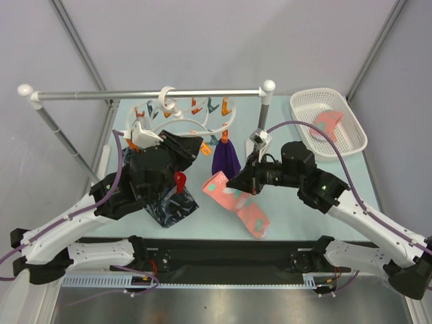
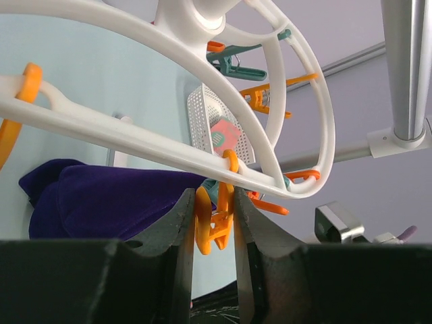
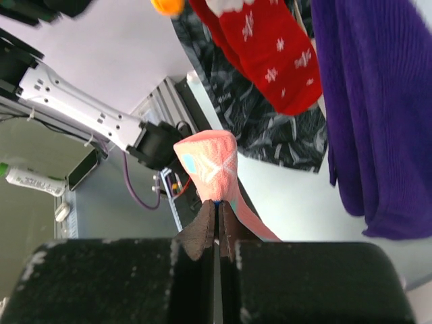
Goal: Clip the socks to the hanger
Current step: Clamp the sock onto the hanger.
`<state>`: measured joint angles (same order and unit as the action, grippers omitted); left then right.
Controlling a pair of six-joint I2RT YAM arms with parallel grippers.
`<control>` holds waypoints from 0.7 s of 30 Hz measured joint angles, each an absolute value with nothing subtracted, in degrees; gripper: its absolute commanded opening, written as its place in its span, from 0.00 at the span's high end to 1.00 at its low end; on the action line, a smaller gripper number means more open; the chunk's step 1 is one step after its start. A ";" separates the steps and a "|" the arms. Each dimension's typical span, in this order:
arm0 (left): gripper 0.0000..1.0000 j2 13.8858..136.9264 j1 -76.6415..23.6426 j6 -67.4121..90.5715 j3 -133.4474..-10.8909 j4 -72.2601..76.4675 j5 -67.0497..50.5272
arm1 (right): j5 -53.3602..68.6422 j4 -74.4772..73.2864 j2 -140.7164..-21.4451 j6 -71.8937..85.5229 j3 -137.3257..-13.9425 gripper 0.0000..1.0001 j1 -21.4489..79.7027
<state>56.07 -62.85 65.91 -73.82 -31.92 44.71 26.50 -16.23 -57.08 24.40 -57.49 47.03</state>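
Your right tool (image 3: 216, 206), clamped on the pink sock (image 3: 209, 162), has the orange pin (image 2: 204, 233) at about 10 o'clock, pinched by your left tool (image 2: 213, 199); the sock trails toward 5 o'clock

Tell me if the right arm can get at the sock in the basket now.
Probably not yet: the right gripper is shut on a pink sock. Nothing blocks the way to the other sock in the basket.

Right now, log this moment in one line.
left gripper: shut on orange clothespin | right gripper: shut on pink sock | hanger: on rail
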 measured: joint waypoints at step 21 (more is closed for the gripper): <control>1.00 56.10 -62.85 66.04 -73.82 -31.75 43.75 | 22.85 -10.76 -63.00 25.50 -63.94 1.00 47.57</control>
<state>56.10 -62.85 66.04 -73.82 -31.75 43.75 22.85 -10.76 -63.00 25.50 -63.94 47.57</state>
